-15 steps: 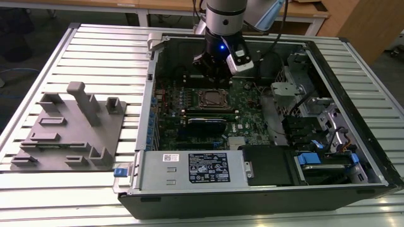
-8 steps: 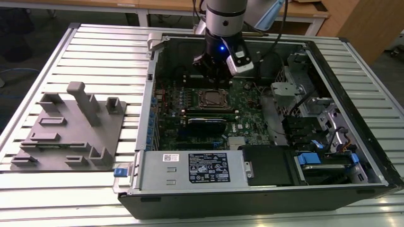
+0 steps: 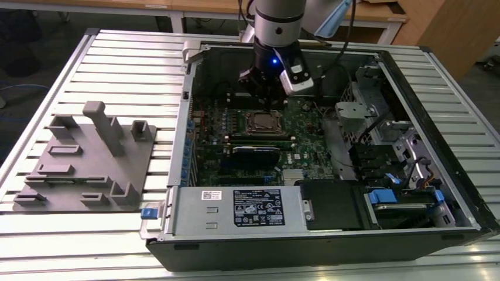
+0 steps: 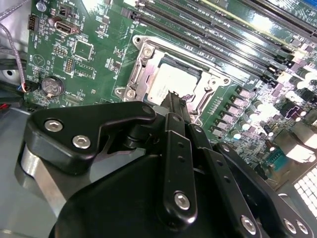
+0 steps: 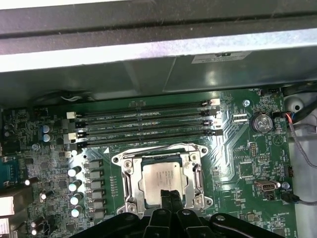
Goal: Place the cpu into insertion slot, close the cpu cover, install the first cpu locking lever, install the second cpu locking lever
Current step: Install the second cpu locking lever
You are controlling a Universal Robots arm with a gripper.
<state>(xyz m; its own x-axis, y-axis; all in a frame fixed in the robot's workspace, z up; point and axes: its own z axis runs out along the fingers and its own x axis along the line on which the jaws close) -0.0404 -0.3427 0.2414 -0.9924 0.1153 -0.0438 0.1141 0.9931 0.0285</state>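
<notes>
The arm reaches down into an open computer case point(image 3: 328, 175) lying on a slatted metal table point(image 3: 117, 52). In the exterior view its gripper point(image 3: 270, 105) hangs just above the socket area, at about 12 o'clock of the green circuit board point(image 3: 234, 134).

In both wrist views the cpu point(image 5: 162, 178) lies flat in the insertion slot point(image 5: 130, 184), its dull silver top showing. The cpu cover point(image 5: 161, 148) lies down around it as a silver frame, with the chip visible through the cut-out. In the second wrist view the same chip point(image 4: 171, 82) sits inside its socket point(image 4: 141, 59).

The fingers point(image 5: 171, 198) are pressed together into a narrow black tip. This tip points at the chip's near edge, at about 6 o'clock of the socket in the first wrist view; whether it touches cannot be told.

Long black memory slots point(image 5: 143, 124) run beside the socket. A grey plastic fixture point(image 3: 86, 158) stands on the table at 9 o'clock of the case.
</notes>
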